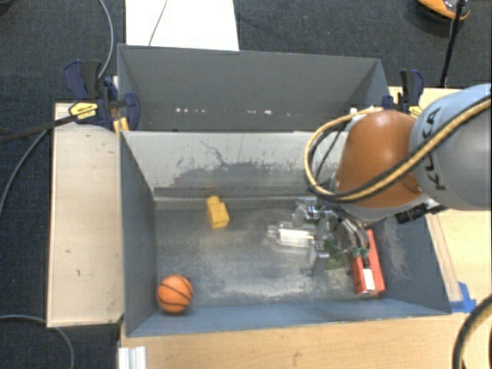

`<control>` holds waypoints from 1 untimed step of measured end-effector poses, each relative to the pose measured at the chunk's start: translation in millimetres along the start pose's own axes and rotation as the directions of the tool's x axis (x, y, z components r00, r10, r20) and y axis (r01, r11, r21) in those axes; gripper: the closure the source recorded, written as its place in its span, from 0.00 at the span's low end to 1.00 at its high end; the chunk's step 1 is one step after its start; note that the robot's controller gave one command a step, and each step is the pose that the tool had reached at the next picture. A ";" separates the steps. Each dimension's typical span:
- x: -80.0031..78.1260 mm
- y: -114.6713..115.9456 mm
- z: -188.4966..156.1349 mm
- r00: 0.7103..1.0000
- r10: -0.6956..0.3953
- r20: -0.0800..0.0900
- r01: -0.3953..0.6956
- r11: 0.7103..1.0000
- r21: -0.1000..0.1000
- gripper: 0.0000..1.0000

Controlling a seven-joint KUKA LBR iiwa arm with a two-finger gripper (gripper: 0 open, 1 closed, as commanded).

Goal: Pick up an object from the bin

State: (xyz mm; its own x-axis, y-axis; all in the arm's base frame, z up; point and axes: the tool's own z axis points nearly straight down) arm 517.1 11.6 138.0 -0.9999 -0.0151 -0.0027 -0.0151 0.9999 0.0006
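My gripper (317, 238) hangs low over the right half of the bin, under the orange wrist cover. A small clear plastic thing (289, 235) lies on the floor right at its left side. Just right of the gripper lies a long red thing with a white label (368, 267), running along the right wall. A small dark green thing (336, 258) sits between the red thing and the gripper, partly hidden by it.
A yellow block (217, 211) lies near the back wall, left of centre. An orange ball like a basketball (175, 293) rests in the front left corner. The arm and its looped cables cover the bin's back right part.
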 end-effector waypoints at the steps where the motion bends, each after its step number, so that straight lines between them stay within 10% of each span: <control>1: -11.1 -13.1 25.2 0.998 0.065 0.004 -0.065 0.998 -0.001 0.00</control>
State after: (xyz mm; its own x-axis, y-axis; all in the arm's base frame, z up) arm 528.5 -1.4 112.8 -0.9987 0.0503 -0.0063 0.0502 0.9987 0.0020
